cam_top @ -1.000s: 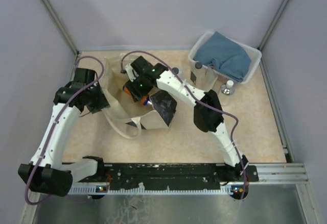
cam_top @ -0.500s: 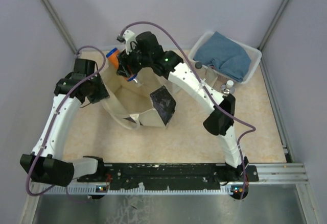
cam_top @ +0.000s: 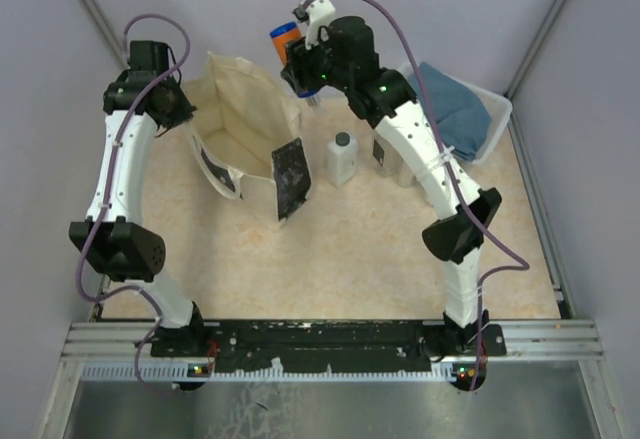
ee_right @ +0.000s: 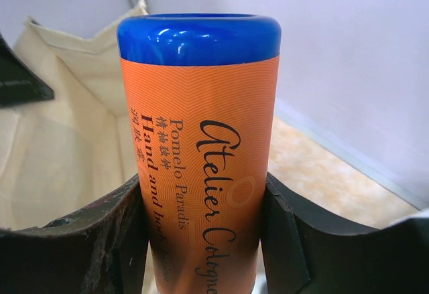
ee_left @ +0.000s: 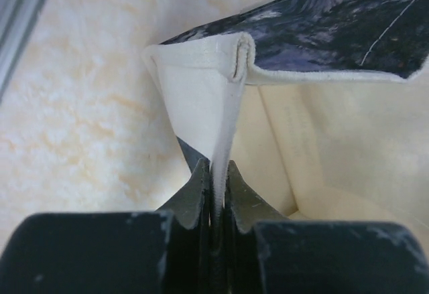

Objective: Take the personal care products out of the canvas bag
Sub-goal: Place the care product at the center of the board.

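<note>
The cream canvas bag (cam_top: 245,119) with dark printed panels stands open at the back left. My left gripper (cam_top: 178,109) is shut on its rim (ee_left: 224,140) and holds it up. My right gripper (cam_top: 295,54) is shut on the blue-and-orange bottle (cam_top: 285,39), held high to the right of the bag's mouth; the wrist view shows the orange body and blue cap (ee_right: 201,126) between the fingers (ee_right: 295,240). A white bottle with a grey cap (cam_top: 342,157) stands on the table right of the bag. Pale bottles (cam_top: 385,154) stand partly hidden behind my right arm.
A white plastic basket (cam_top: 490,134) with a blue folded cloth (cam_top: 455,94) sits at the back right. Grey walls close in the table on three sides. My right arm stretches over the table's right half.
My right gripper has lifted the blue-and-orange bottle out of the bag and moved it up and to the right. My left gripper has raised the bag's rim, so the bag stands taller.
</note>
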